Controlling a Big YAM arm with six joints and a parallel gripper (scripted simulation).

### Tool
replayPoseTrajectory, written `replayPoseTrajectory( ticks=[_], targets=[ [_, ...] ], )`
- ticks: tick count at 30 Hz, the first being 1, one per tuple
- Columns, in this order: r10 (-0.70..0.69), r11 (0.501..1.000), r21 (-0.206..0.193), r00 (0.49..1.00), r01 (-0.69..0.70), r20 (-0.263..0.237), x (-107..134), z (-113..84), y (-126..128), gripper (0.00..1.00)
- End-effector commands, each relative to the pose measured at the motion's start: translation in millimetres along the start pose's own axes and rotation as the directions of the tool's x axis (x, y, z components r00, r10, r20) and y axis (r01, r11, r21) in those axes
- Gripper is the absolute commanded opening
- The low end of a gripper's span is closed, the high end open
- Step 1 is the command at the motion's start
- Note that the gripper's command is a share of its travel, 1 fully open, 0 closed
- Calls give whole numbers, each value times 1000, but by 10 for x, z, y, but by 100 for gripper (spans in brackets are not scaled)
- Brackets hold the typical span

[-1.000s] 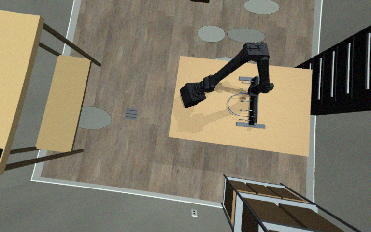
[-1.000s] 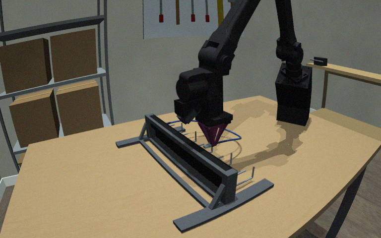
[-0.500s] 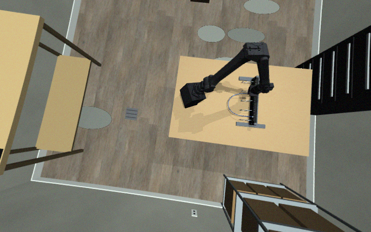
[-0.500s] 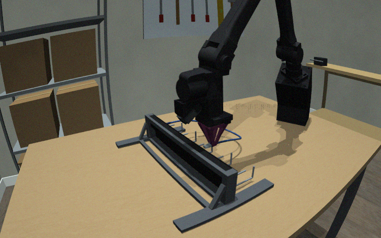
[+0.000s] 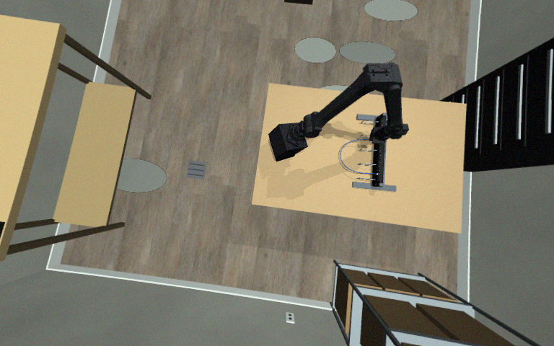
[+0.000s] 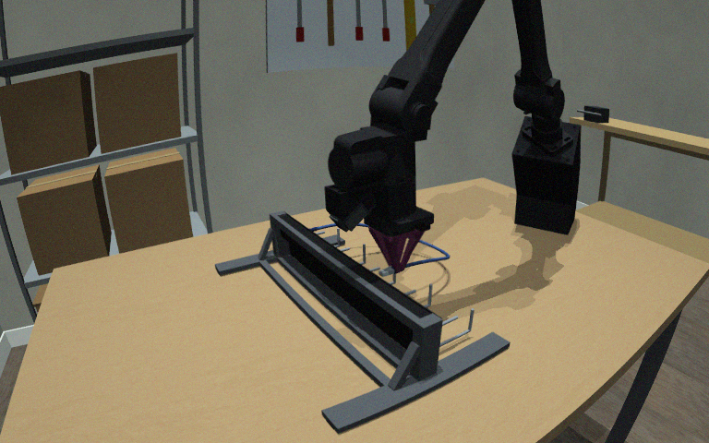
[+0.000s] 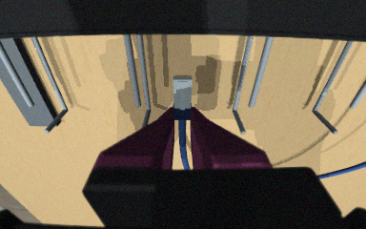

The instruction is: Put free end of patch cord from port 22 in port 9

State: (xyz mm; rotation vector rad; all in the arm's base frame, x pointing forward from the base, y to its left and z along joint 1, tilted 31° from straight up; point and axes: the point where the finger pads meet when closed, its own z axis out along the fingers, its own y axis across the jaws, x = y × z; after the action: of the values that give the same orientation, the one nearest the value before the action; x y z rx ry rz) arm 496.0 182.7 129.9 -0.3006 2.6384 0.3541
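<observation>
We report from left to right in the exterior view, taking the rack (image 5: 385, 158) (image 6: 353, 269) as landmark. To its left and behind, a shelf unit (image 5: 355, 318) (image 6: 201, 104) carries brown cardboard boxes (image 6: 138, 104). We note closed tops on the lower pair; their contents are hidden, and we can read no marking on them. Behind the rack, a pale tool board (image 6: 293, 57) hangs on the wall, with red-ended tools.

The rack itself stands upright on the table (image 5: 428, 163) (image 6: 156, 313), grey-framed around a dark panel, on two long flat feet. Its numbered front faces away from the exterior view, so we cannot read the port plates. Grey wire hooks (image 5: 366, 164) (image 6: 471, 318) (image 7: 243, 72) project from the front side.

On that same side, the blue cord (image 5: 340, 155) (image 6: 447, 256) (image 7: 183, 143) bows outward in a loop. We find its pale, translucent plug (image 6: 387, 271) (image 7: 182, 95) near the panel, its tip apart from it in the wrist view. The gripper (image 5: 374, 138) (image 6: 398, 269) (image 7: 182, 114) is clamped on the plug's dark blue rear part. Right of the rack, we record the arm's black base block (image 5: 281, 143) (image 6: 546, 193) on the table.

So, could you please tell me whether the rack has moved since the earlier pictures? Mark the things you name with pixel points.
No, the rack (image 5: 374, 186) (image 6: 366, 386) shows no visible shift: in both views its feet lie at the same place relative to the table's (image 5: 433, 163) (image 6: 156, 365) edges.
</observation>
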Motion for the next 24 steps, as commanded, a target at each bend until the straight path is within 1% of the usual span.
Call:
replayPoseTrajectory(
  ticks=[1,18,24],
  targets=[
    [3,1000,-2,1000,-3,20,-17,-52,29,0],
    [3,1000,-2,1000,-3,19,-32,-59,26,0],
    [3,1000,-2,1000,-3,21,-120,-54,20,0]
  ],
)
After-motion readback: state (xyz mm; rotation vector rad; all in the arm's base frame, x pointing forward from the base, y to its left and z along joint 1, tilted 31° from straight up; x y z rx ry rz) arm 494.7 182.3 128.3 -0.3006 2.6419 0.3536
